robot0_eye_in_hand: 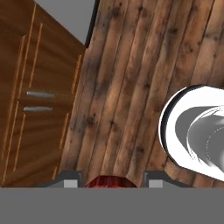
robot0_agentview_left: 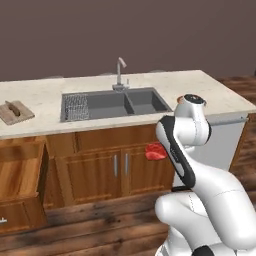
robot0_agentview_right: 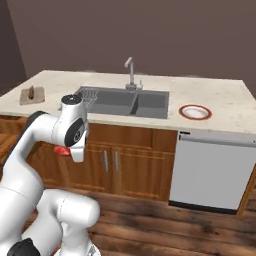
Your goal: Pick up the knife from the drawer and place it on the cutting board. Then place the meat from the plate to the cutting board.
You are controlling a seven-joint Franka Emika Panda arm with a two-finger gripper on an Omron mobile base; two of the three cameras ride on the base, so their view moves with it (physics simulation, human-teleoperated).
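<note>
Holding the meat (robot0_eye_in_hand: 109, 181) between the finger tips, gripper (robot0_eye_in_hand: 109, 183) low in front of the cabinet doors (robot0_agentview_left: 120, 170), aimed down at the plank floor (robot0_eye_in_hand: 131, 87). Same red chunk peeking from behind the arm (just below counter height). Far left on the counter (robot0_agentview_left: 45, 92), cutting board (robot0_agentview_left: 15, 112) with the knife (robot0_agentview_left: 13, 108) lying on it. Drawer (robot0_agentview_left: 20, 170) pulled open below. Plate (robot0_agentview_right: 195, 112) right of the sink (robot0_agentview_right: 125, 102), bare.

A double-basin grey sink (robot0_agentview_left: 116, 104) is recessed in the pale stone countertop (robot0_agentview_left: 45, 90), with a silver faucet (robot0_agentview_left: 120, 72) behind it. A wire rack (robot0_agentview_left: 76, 106) sits in the left basin. Wooden cabinet doors (robot0_agentview_left: 117, 170) stand below. A grey dishwasher (robot0_agentview_right: 212, 170) adjoins them. Dark plank floor (robot0_eye_in_hand: 131, 87).
</note>
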